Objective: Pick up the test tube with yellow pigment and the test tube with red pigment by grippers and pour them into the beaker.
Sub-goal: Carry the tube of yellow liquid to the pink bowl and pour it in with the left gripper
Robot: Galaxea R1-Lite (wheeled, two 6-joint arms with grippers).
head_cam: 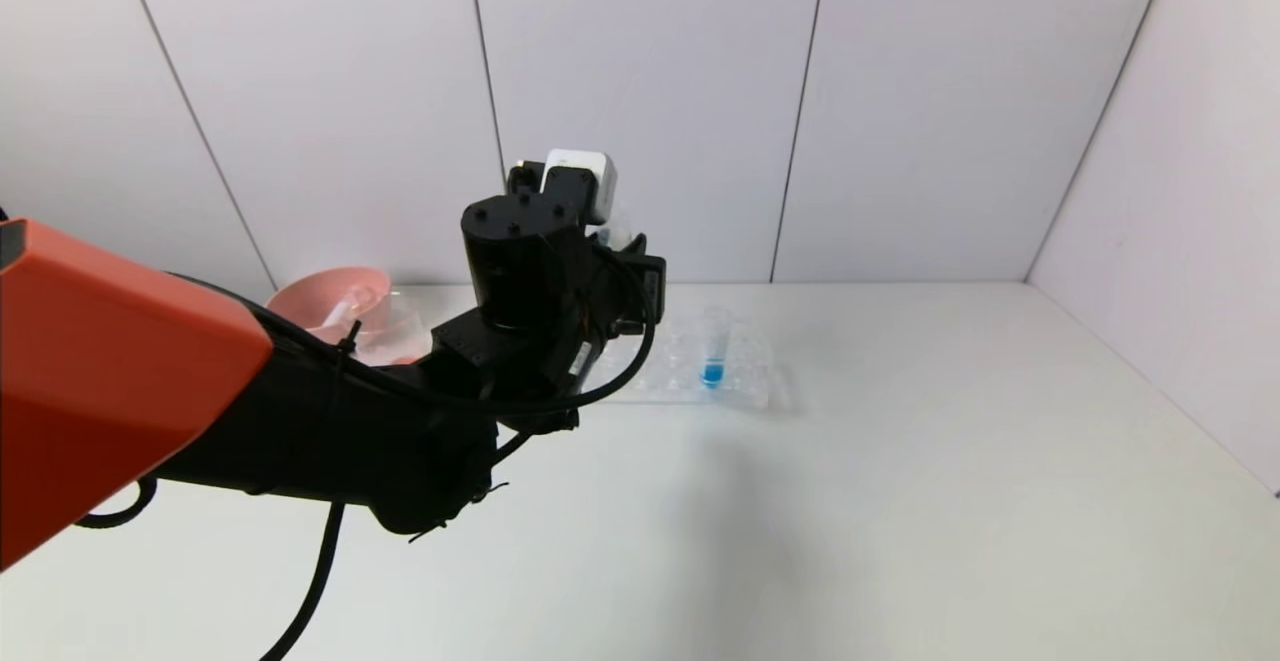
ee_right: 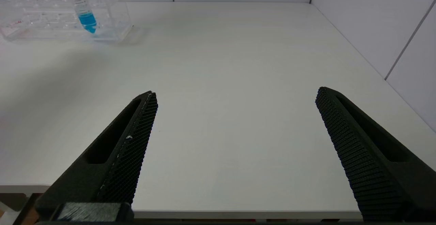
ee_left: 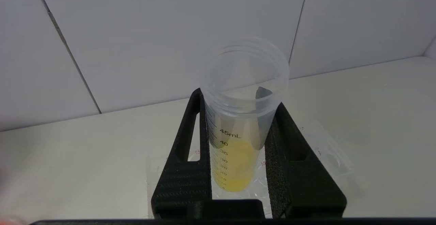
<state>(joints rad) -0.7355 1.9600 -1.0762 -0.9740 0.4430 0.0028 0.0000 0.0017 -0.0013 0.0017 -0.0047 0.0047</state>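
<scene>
head view looks down over the table (head_cam: 900, 501); the left wrist view shows the held tube, the right one the rack (ee_right: 61, 17).

Orange shell over the left arm's (head_cam: 100, 381) upper section, black housings beyond it, black cables looped alongside, white camera box (head_cam: 582, 179) on the wrist, black ribbed tapering fingers (ee_right: 126, 150).

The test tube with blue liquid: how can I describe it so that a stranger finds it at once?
Start at the white table and find the clear plastic tube rack near the back wall, beside the left arm. The clear graduated test tube with bright blue liquid in its tip stands upright there. It alone remains in the rack; the yellow-filled tube sits in the left gripper.
</scene>
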